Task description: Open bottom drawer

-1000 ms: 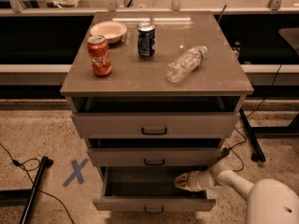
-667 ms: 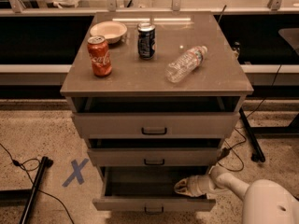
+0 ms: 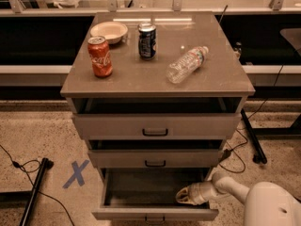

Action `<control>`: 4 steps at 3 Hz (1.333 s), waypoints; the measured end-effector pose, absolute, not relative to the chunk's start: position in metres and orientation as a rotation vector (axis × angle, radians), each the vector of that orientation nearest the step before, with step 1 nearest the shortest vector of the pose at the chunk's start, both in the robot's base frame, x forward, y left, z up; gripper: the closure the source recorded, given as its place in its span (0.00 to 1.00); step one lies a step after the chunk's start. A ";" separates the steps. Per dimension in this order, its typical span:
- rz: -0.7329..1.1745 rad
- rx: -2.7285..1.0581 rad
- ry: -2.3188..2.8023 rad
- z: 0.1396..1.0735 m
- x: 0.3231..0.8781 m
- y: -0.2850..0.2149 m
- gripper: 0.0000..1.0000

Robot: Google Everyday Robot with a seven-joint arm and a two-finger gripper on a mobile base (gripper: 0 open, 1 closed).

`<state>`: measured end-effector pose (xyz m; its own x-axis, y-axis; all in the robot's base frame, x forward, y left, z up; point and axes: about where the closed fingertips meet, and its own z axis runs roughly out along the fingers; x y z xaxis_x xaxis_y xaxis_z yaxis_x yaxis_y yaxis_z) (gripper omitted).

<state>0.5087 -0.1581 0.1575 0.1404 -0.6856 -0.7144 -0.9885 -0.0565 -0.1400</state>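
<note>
The bottom drawer (image 3: 155,214) is the lowest of three grey drawers and is pulled well out, its dark inside open to view. Its small black handle (image 3: 154,219) sits at the frame's lower edge. My gripper (image 3: 181,197) reaches in from the lower right on a white arm (image 3: 235,188). It sits inside the drawer near the right front corner, just behind the front panel.
The top drawer (image 3: 155,126) and middle drawer (image 3: 155,158) stand slightly out. On the cabinet top (image 3: 221,74) are a red can (image 3: 100,56), a dark can (image 3: 147,41), a bowl (image 3: 108,31) and a lying plastic bottle (image 3: 186,64). A blue X (image 3: 76,173) marks the floor left.
The gripper has shifted slightly outward and nearer the drawer front. The bottom drawer has come out a little farther.
</note>
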 end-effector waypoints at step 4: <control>0.794 -1.946 1.418 0.172 0.411 -0.160 1.00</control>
